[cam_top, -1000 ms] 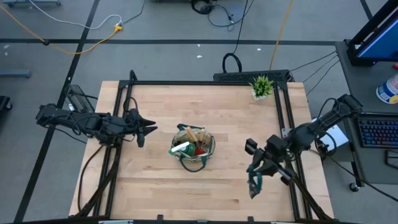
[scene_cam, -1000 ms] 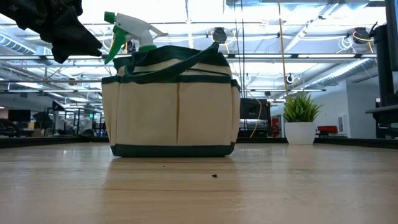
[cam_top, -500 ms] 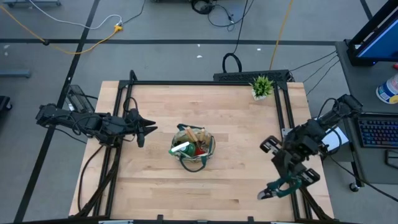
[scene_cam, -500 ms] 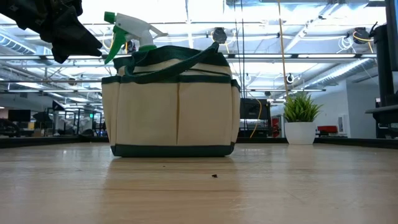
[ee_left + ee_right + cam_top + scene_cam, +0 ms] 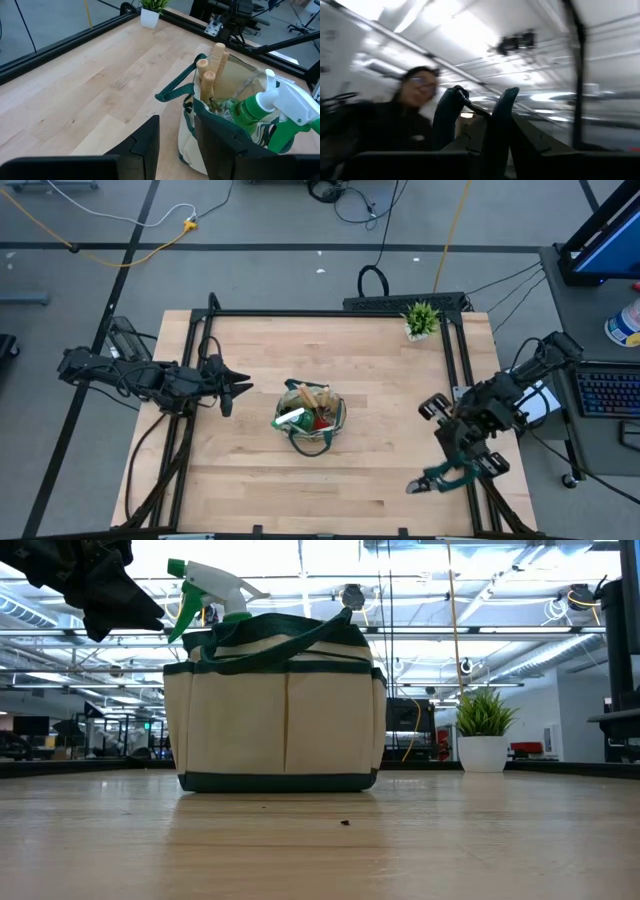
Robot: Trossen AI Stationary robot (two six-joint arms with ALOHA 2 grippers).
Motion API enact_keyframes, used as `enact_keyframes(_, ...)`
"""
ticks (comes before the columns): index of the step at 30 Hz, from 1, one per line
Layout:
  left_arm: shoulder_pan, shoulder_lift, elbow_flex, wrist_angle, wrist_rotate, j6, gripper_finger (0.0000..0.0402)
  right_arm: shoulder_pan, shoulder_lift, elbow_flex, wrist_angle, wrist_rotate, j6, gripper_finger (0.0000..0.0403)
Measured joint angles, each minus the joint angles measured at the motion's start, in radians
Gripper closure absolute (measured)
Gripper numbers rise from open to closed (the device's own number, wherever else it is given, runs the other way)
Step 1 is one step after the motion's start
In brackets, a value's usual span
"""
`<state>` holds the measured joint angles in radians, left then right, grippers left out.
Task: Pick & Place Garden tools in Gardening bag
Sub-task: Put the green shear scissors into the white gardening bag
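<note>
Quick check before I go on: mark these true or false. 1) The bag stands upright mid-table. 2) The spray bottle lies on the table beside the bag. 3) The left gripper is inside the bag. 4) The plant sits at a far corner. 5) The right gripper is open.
1) True: the bag stands upright mid-table.
2) False: the spray bottle is in the bag, nozzle sticking out the top.
3) False: the left gripper is beside the bag, apart from it.
4) True: the plant sits there.
5) True: the right gripper is open and empty, at the table's near right edge.

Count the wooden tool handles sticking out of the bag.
4: wooden handles, bunched together at one end of the gardening bag, beside the spray bottle. Others may be hidden inside.
</note>
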<state>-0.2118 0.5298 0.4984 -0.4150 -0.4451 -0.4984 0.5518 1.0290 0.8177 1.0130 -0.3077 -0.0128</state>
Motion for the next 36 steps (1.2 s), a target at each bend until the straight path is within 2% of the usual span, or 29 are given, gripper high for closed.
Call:
enact_keyframes(3,0.0,0.0,0.0,0.0,0.0,0.0,0.0272,0.0,0.0,0.0,-0.001,0.201,0.0,0.0353)
enact_keyframes(9,0.0,0.0,0.0,0.0,0.0,-0.001,0.0272,0.0,0.015,0.0,-0.026,0.709,0.001,0.0352)
enact_keyframes(14,0.0,0.0,0.0,0.0,0.0,-0.002,0.0272,0.0,0.033,0.0,-0.086,1.09,0.004,0.0352)
enact_keyframes(19,0.0,0.0,0.0,0.0,0.0,0.002,0.0272,0.0,0.065,0.0,-0.128,1.412,0.004,0.0352)
enact_keyframes(22,0.0,0.0,0.0,-0.001,-0.001,0.003,0.0272,-0.006,0.09,0.0,-0.128,1.518,0.004,0.0352)
enact_keyframes(25,0.0,0.0,0.0,0.0,-0.001,0.003,0.0272,-0.024,0.122,0.0,-0.126,1.572,0.013,0.0352)
enact_keyframes(36,0.0,0.0,0.0,-0.001,-0.001,0.006,0.0272,-0.103,0.346,0.062,-0.125,1.587,0.122,0.0352)
